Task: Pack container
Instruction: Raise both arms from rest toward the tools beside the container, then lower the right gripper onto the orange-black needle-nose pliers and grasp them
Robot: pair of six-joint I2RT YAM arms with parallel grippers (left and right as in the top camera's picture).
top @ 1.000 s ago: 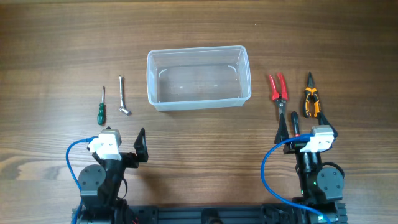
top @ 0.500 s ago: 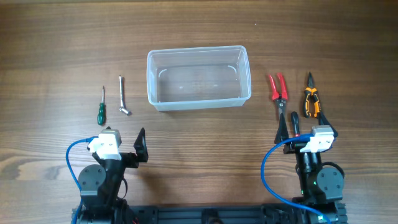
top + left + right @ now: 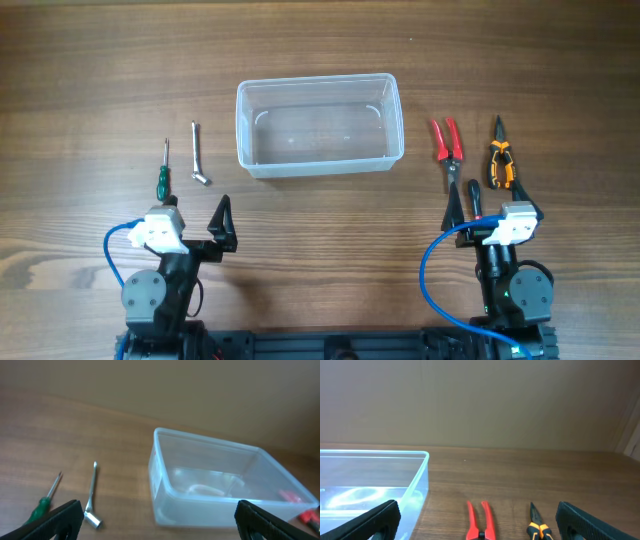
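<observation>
Here the container lies ahead of both parted jaws.

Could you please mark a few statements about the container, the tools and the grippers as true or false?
1. The container is empty. True.
2. The green screwdriver lies to the right of the container. False: it lies to the left of it, beside the silver wrench.
3. The left gripper and the right gripper are both open and hold nothing. True.
4. The red pliers are inside the container. False: they lie on the table to its right, next to the orange pliers.
</observation>
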